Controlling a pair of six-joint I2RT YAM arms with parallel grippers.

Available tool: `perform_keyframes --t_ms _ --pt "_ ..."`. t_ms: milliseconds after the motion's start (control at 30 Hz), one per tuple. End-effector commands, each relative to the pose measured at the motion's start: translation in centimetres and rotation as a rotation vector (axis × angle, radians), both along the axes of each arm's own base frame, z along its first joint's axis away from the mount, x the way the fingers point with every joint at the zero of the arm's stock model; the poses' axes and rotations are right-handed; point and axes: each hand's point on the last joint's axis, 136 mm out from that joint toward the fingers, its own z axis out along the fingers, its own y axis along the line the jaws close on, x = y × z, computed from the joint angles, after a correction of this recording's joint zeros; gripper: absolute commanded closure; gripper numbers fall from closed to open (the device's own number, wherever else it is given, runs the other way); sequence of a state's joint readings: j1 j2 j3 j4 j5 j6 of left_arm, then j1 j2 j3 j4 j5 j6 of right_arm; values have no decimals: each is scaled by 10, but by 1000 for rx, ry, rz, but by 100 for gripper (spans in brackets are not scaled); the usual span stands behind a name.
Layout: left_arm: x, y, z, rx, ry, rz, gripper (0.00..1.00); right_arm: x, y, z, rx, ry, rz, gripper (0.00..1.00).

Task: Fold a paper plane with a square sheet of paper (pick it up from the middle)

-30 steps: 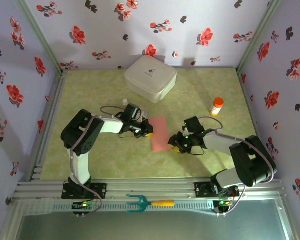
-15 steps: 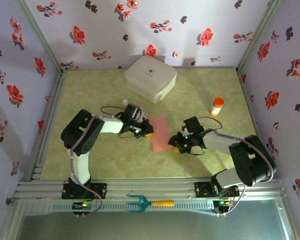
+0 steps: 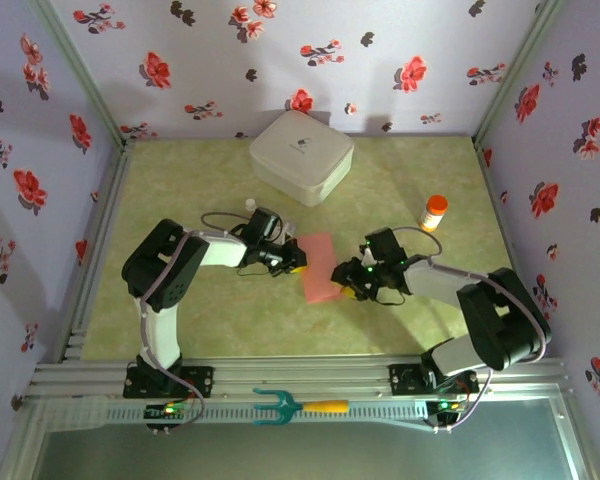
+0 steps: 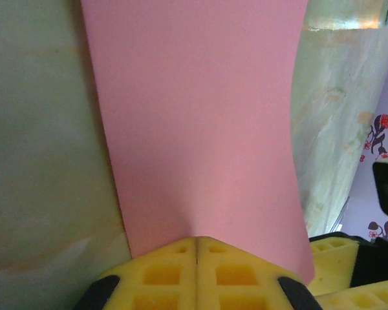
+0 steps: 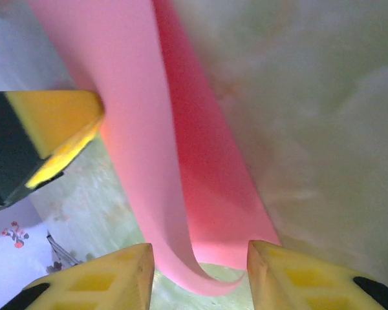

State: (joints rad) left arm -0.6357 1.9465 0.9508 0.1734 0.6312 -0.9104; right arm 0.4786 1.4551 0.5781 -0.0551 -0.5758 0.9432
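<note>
In the last second our right hand has moved a little toward the left hand, and it is now at the edge of the paper. The paper lies on the worktop between the two hands. The left hand is clamped on its side of the paper. The right hand has its fingers apart, with the curled-up edge rising between them. We think it can now close there and carry the fold on.
</note>
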Motion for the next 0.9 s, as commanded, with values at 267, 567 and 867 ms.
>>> perform_keyframes --t_ms 267,567,867 --pt "-4 7 -21 54 34 0 95 40 15 20 80 -133 133 53" --pt "-3 5 -14 42 22 -6 94 54 21 13 135 -126 148 60" --pt "8 -4 16 0 -44 -28 87 58 15 -2 103 -96 142 85"
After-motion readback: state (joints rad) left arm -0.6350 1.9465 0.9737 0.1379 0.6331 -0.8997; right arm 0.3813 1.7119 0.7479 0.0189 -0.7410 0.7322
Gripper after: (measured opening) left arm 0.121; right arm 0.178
